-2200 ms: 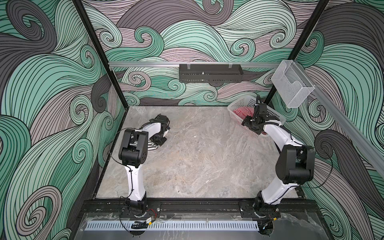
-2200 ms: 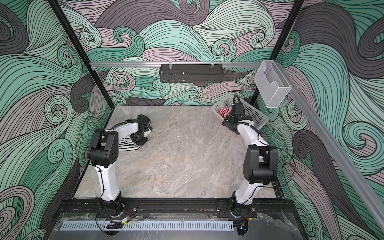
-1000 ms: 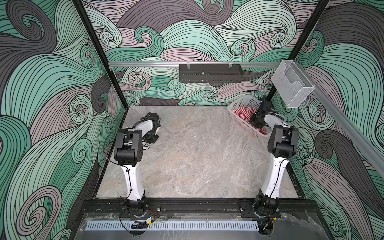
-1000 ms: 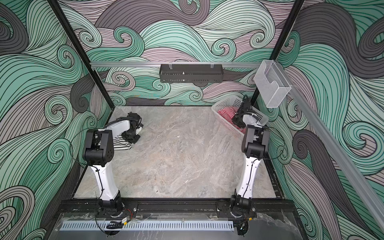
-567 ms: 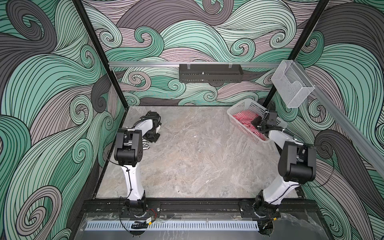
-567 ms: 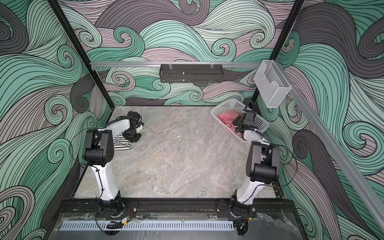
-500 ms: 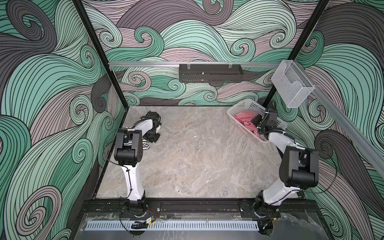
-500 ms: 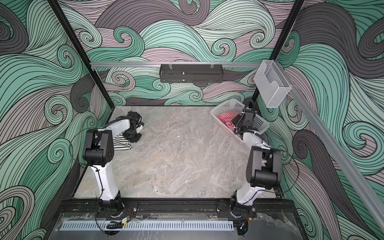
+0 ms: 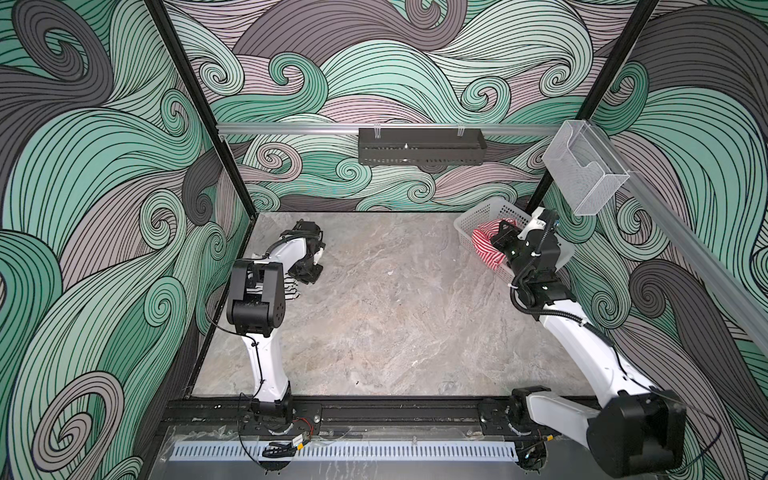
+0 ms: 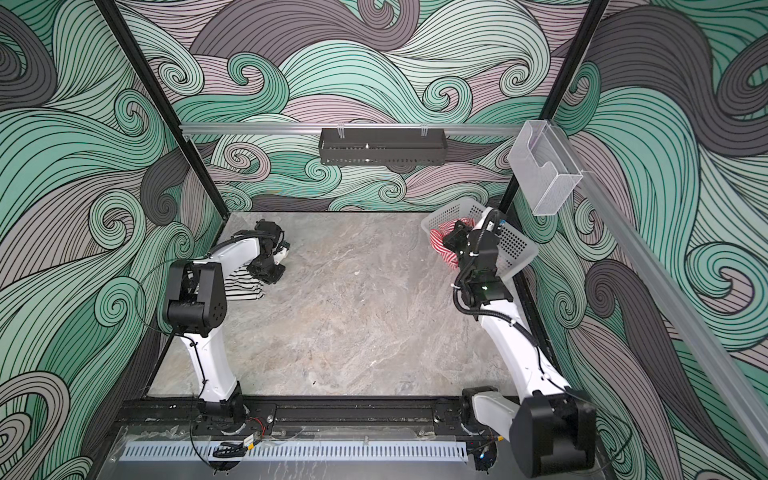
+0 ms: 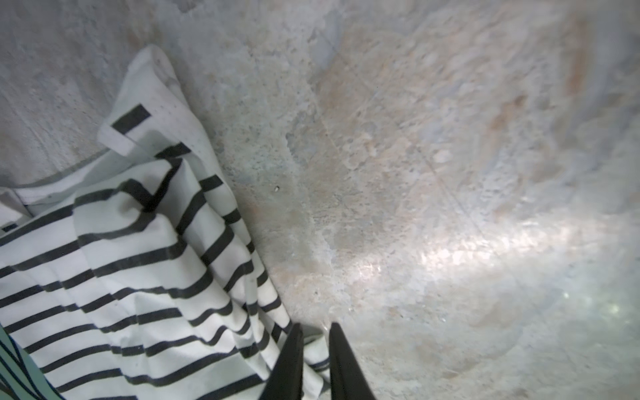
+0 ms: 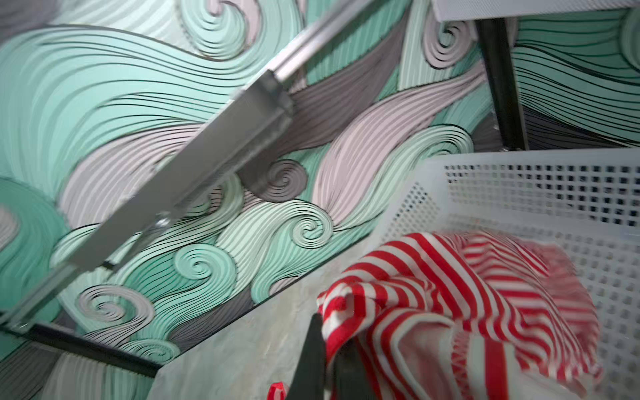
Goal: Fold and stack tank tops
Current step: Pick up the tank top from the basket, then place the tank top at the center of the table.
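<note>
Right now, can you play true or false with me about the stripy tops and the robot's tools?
1. The right tool is pinching the red-and-white tank top. True.
2. The black-and-white tank top is inside the basket. False: it lies crumpled on the table, beside the left arm.
3. The two tank tops are stacked together. False: they are far apart, at opposite sides of the table.
4. The basket is white and full of little holes. True.
5. The left tool hangs high in the air. False: it is down at the table, slightly open at the edge of the black-and-white tank top.
</note>
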Tool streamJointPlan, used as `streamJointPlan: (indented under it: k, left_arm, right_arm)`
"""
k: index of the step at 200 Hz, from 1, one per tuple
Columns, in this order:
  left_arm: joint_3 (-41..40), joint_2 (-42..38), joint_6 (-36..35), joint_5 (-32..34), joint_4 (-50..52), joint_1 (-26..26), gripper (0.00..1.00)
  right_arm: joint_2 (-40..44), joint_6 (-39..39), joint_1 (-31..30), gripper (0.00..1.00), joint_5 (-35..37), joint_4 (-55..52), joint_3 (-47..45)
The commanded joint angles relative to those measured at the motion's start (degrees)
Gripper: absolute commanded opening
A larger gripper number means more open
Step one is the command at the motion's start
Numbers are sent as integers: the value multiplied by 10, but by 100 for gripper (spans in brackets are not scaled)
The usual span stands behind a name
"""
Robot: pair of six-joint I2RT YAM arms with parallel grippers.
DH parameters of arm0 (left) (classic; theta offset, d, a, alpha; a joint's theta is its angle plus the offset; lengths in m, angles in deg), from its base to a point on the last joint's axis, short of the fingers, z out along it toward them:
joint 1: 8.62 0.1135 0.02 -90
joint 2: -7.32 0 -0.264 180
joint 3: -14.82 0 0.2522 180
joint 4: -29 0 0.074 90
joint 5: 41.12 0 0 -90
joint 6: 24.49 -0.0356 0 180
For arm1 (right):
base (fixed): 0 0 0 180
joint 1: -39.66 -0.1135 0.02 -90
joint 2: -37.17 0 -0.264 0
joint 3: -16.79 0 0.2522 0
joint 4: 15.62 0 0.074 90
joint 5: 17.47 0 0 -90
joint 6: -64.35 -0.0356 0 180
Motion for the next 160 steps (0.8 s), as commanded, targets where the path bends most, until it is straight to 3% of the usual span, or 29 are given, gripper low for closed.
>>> streamJointPlan:
  k: [1,36,89,119,160]
  left_arm:
    - [18,-35,11,-13,26,-6,19]
    - [27,-67,20,-20,37,-9,19]
    - [16,-121,27,-27,43,-9,20]
    - [-8,-141,33,-43,42,-10,20]
    - [-48,-157,35,-67,42,-15,20]
  right_arm:
    - [33,38,-47,0,29,9,38]
    - [29,51,-120,0,9,-23,80]
    - [-46,93,-257,0,-41,-30,119]
    - [-149,78,-293,0,-109,-40,161]
    - [-303,60,-329,0,-149,-147,265]
